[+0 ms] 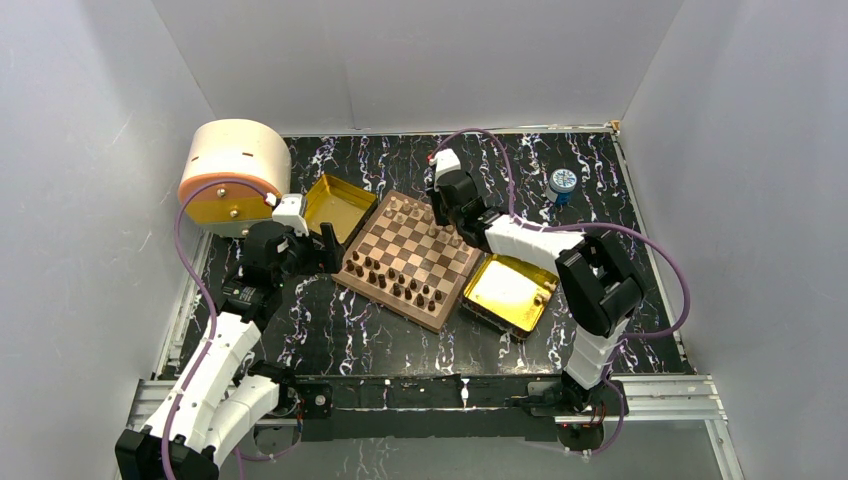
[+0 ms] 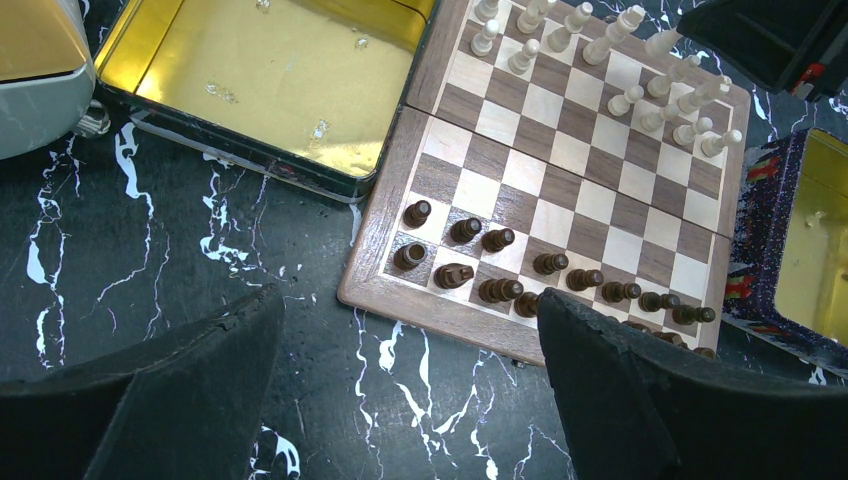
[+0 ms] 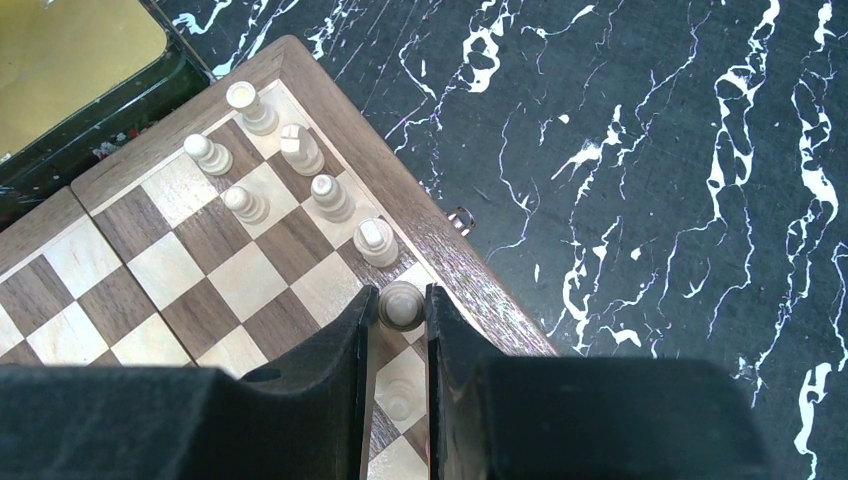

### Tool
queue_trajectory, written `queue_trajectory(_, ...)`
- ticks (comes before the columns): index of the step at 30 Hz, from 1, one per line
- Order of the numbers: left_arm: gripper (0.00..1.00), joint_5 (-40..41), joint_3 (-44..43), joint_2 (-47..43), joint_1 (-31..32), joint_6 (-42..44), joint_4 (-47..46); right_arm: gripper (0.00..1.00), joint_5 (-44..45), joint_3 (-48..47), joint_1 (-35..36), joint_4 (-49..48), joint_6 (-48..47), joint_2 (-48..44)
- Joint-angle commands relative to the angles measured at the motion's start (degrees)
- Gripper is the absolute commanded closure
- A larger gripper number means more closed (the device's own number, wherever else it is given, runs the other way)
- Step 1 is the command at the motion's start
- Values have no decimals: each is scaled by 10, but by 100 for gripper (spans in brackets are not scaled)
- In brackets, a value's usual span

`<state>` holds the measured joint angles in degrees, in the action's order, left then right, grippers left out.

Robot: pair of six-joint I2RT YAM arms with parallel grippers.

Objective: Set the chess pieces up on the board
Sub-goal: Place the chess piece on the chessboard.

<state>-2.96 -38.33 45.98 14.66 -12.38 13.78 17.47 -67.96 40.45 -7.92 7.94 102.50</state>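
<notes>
My right pincer (image 3: 400,318) is narrowed on a light tan chess piece (image 3: 402,303), round-topped and upright over the edge row of the board (image 3: 330,110), apparently to seat it on its square. Beyond the fingertips, four more light pieces (image 3: 330,195) line that edge. My left pincer (image 2: 410,320) hangs wide and empty, with the dark pieces (image 2: 500,290) ranked just ahead of it.

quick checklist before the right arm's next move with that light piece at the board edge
1. Right gripper shut on the small light tan wooden chess piece: ok.
2. That piece seated on its square: cannot tell.
3. Neighbouring light pieces upright, clear of the gripper: ok.
4. Left gripper open, empty, by the checked wooden chessboard: ok.
5. Dark brown pieces all placed: cannot tell, left gripper hides some.
</notes>
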Motion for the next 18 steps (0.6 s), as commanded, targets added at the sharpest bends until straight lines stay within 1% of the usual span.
queue_trajectory(1,6,0,-1,-6,2,8,-3,84,6,-3,-4,-35,10,11)
queue_trajectory(18,6,-2,0,-6,2,8,-3,83,18,3,-5,-34,19,35)
